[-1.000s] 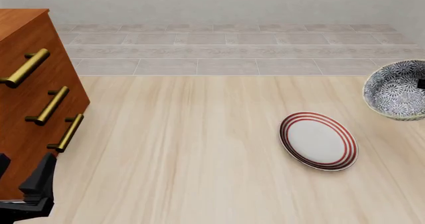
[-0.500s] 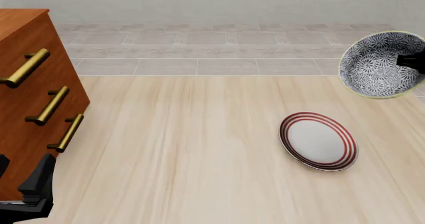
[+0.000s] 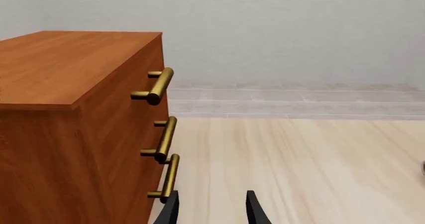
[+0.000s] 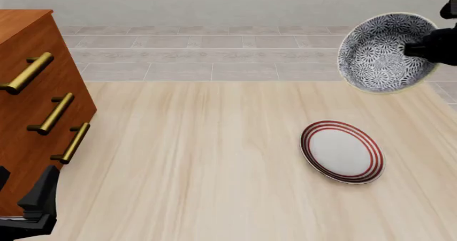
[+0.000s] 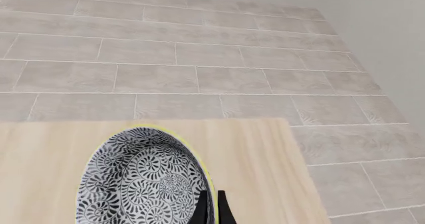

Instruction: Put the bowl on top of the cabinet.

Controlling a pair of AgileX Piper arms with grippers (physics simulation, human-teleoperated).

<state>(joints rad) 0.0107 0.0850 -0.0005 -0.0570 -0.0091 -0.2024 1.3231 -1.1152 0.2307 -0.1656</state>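
At far right above the surface (image 4: 214,160), the right tool (image 4: 408,50) pinches the bowl (image 4: 382,51) by its rim, now higher and nearer the cabinet (image 4: 32,118); left tool (image 3: 211,209) open, idle.

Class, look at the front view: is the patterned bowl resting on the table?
No. The bowl hangs tilted in the air, gripped at its rim by the right end effector, above the table.

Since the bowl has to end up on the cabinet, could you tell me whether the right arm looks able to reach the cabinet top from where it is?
Probably not easily: the right gripper holds the bowl at the far right, the cabinet at the far left.
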